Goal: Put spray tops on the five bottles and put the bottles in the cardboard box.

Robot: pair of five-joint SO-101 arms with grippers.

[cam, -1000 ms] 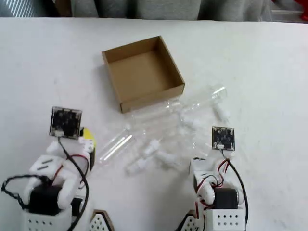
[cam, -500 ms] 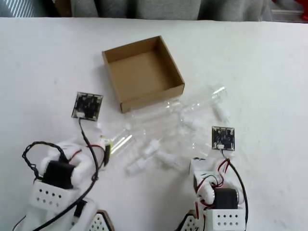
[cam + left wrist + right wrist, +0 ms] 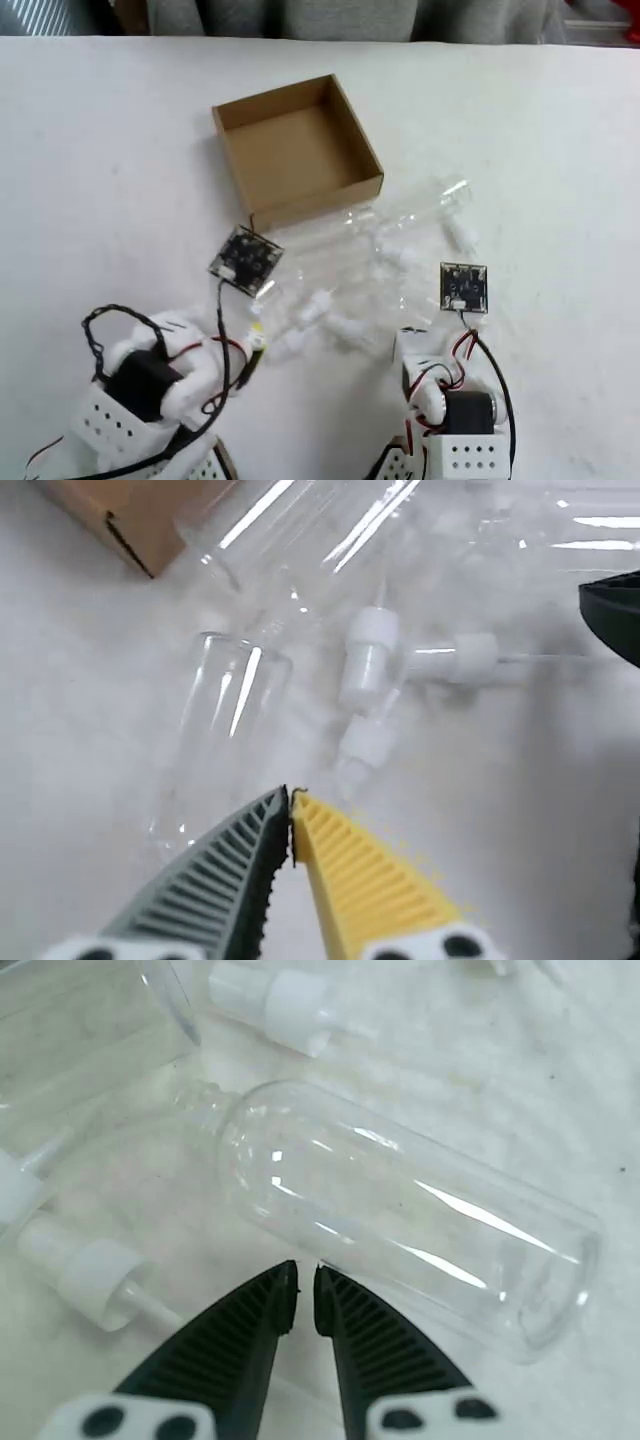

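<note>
The open cardboard box [image 3: 300, 150] stands at the middle back of the table. Several clear bottles [image 3: 400, 215] without tops and loose white spray tops [image 3: 315, 305] lie in a pile just in front of it. My left gripper [image 3: 290, 798] has grey and yellow fingers and is shut on nothing. Its tips sit close to one lying bottle [image 3: 225, 730], beside a spray top [image 3: 365, 660]. My right gripper [image 3: 302, 1275] has black fingers and is shut and empty, just short of the side of another lying bottle [image 3: 400, 1210], with a spray top [image 3: 90, 1270] beside it.
A corner of the box [image 3: 120, 520] lies beyond the bottles in the left wrist view. Both arm bases [image 3: 450, 410] stand at the table's near edge. The white tabletop [image 3: 110, 140] stretches wide to the left of the box and to its right.
My left arm has swung from the left side of the table toward the middle, bringing its gripper to the pile of bottles. The right arm has not moved.
</note>
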